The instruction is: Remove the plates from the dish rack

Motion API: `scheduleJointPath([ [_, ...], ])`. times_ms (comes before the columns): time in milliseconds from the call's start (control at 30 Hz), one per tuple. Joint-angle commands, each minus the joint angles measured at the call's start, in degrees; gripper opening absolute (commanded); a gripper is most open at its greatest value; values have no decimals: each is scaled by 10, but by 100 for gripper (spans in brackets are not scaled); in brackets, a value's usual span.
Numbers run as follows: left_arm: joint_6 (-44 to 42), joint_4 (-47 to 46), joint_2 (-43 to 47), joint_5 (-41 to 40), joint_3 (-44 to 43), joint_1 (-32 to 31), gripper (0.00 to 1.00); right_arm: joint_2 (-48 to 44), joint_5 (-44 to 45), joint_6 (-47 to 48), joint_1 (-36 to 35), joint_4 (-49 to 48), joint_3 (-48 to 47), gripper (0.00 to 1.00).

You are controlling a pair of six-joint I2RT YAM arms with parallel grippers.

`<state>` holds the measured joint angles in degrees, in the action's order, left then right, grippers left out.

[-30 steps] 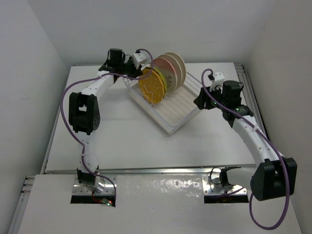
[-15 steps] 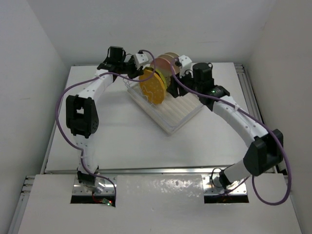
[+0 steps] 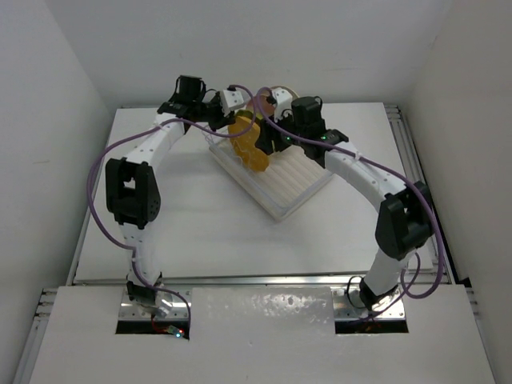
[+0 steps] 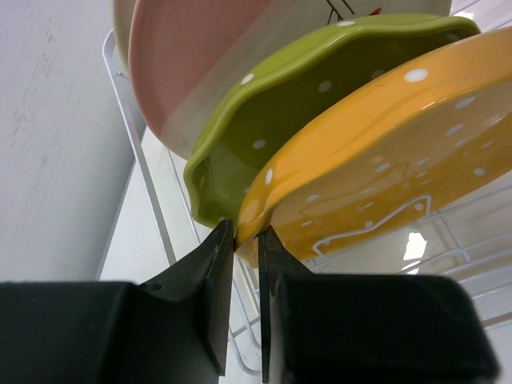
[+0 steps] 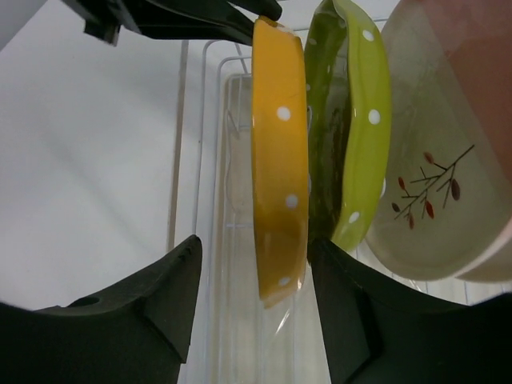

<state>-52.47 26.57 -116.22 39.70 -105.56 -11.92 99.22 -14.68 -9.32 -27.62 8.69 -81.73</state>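
Observation:
Four plates stand on edge in the white dish rack (image 3: 302, 181). The orange-yellow dotted plate (image 3: 250, 149) is at the front, then the yellow-green plate (image 5: 364, 120), the pink plate and the beige plate. My left gripper (image 3: 232, 120) is shut on the orange plate's rim (image 4: 384, 152), which shows between its jaws (image 4: 246, 230). My right gripper (image 5: 254, 252) is open, its jaws on either side of the orange plate's edge (image 5: 280, 160), one finger between the orange and green plates. In the top view it (image 3: 270, 140) covers most of the rear plates.
The rack's wire rim (image 4: 152, 200) runs just beside my left fingers. My left gripper (image 5: 184, 16) shows at the top of the right wrist view. White walls stand close behind and beside the table (image 3: 184, 216).
My right arm has swung from the rack's right side over to the plates, and its open jaws now straddle the orange plate. My left gripper has stayed on the plate's rim.

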Motion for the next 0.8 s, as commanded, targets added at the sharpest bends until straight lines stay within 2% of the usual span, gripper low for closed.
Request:
scheduleJointPath([
  [0, 18, -1, 71, 50, -30, -2, 0, 21, -5, -19, -7, -28, -39, 56],
  [400, 36, 2, 73, 58, -17, -5, 0, 69, 17, -37, -30, -67, -31, 33],
  [467, 38, 1, 73, 59, -13, -6, 0, 76, 29, -46, -29, -77, -29, 23],
  [500, 38, 1, 73, 60, -12, -5, 0, 78, 35, -50, -30, -80, -32, 8],
  [533, 38, 2, 74, 60, -11, -5, 0, 78, 40, -51, -30, -80, -33, 0],
  [633, 42, 5, 73, 51, -13, -6, 1, 67, 58, -50, -31, -84, -29, 0],
  [700, 48, 9, 72, 36, -24, -5, 20, 46, 71, -52, -30, -116, -13, 0],
  [733, 54, 9, 72, 30, -28, -3, 39, 39, 76, -54, -31, -124, -9, 0],
  [767, 67, 8, 72, 19, -38, -3, 47, 24, 87, -61, -30, -132, -4, 0],
])
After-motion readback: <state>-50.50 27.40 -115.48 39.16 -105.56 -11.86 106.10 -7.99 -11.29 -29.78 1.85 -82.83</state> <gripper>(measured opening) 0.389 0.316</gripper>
